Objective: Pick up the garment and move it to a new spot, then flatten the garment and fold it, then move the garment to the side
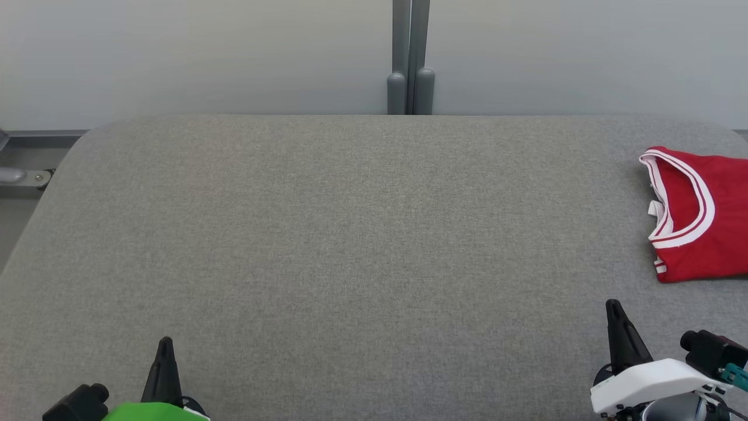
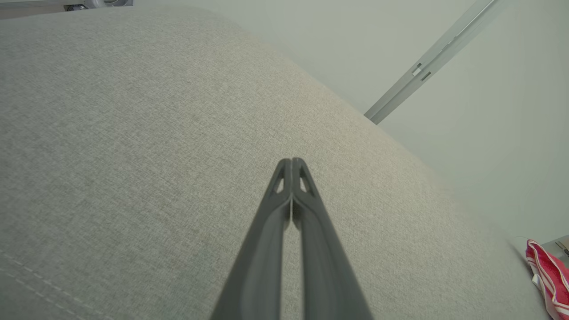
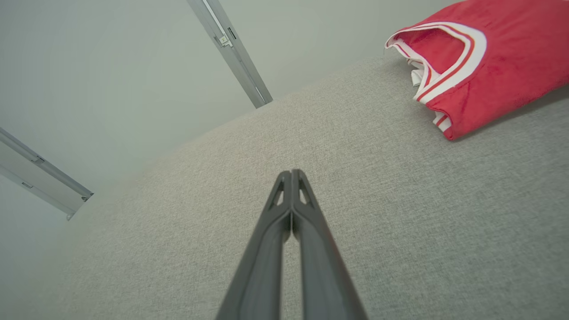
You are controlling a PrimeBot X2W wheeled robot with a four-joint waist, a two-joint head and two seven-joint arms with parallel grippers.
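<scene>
The garment [image 1: 698,216] is a red top with white trim, folded into a compact stack at the right edge of the grey table; part of it runs out of the head view. It also appears as the garment [image 3: 480,58] at the upper right of the right wrist view and the garment [image 2: 549,275] at the far right edge of the left wrist view. My left gripper [image 1: 165,342] sits shut at the lower left, holding nothing. My right gripper [image 1: 612,305] is shut at the lower right, below and left of the garment, apart from it. Both pairs of fingers [image 2: 292,162] [image 3: 292,172] are pressed together.
The grey fabric-covered table [image 1: 350,234] spans the head view, with rounded far corners. A pale wall and a grey vertical post [image 1: 411,58] stand behind its far edge. A metal fitting [image 1: 23,175] lies off the left edge.
</scene>
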